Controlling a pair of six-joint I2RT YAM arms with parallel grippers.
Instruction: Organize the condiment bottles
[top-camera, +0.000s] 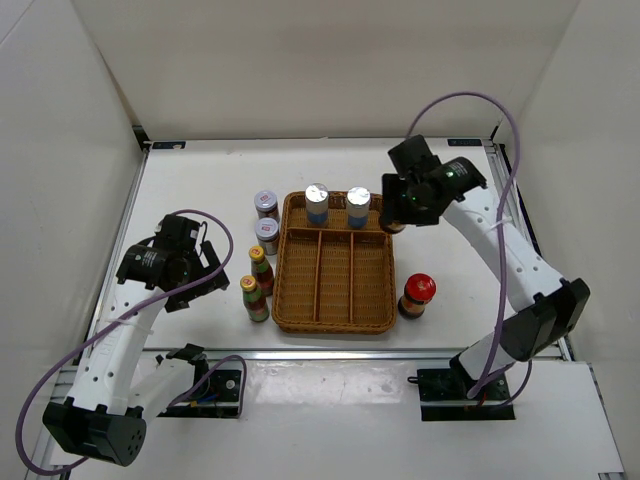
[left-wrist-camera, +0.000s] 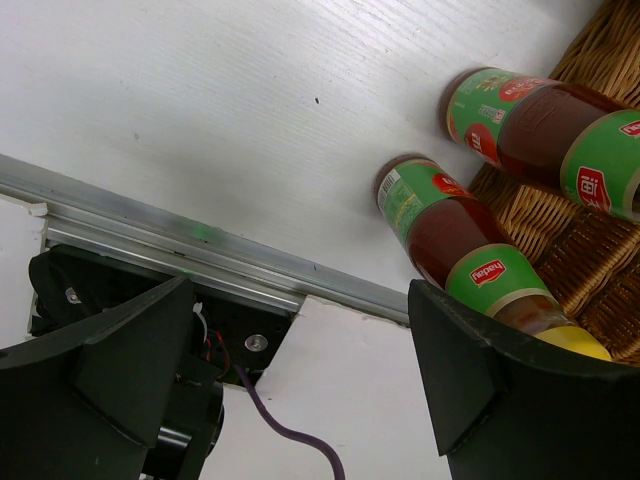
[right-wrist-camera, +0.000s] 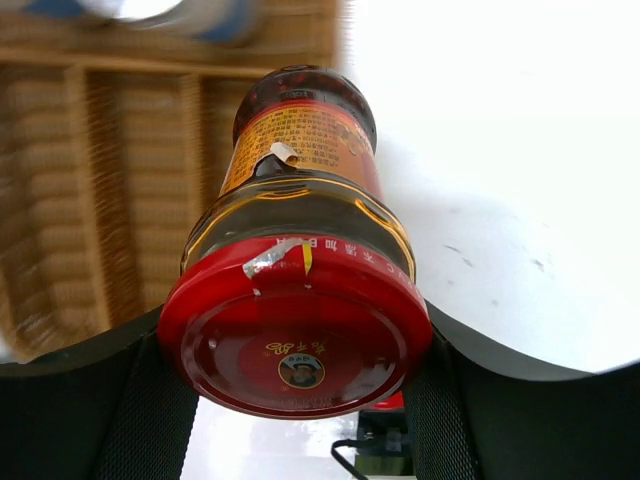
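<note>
Two of eight in, six to go by the look of it.

Top: silver-capped bottles (top-camera: 317, 203) in back slot of tray (top-camera: 335, 328), just left of right pincer (top-camera: 396, 215); purple-lidded jars (top-camera: 266, 205) and yellow-capped bottles (top-camera: 260, 270) on bench (top-camera: 200, 180) between tray and left pincer (top-camera: 200, 280); other red-capped bottle (top-camera: 417, 296) on bench, base-side of right pincer.

Left wrist: left pincer released, nothing between fingers, yellow-capped pair just ahead.

Right wrist: right pincer clenched on red-capped bottle (right-wrist-camera: 300, 260) at the cap, beside tray wall.

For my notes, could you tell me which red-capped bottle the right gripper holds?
The far red-capped bottle, beside the far right corner of the tray, clamped at its cap; the near red-capped bottle stands free.
</note>
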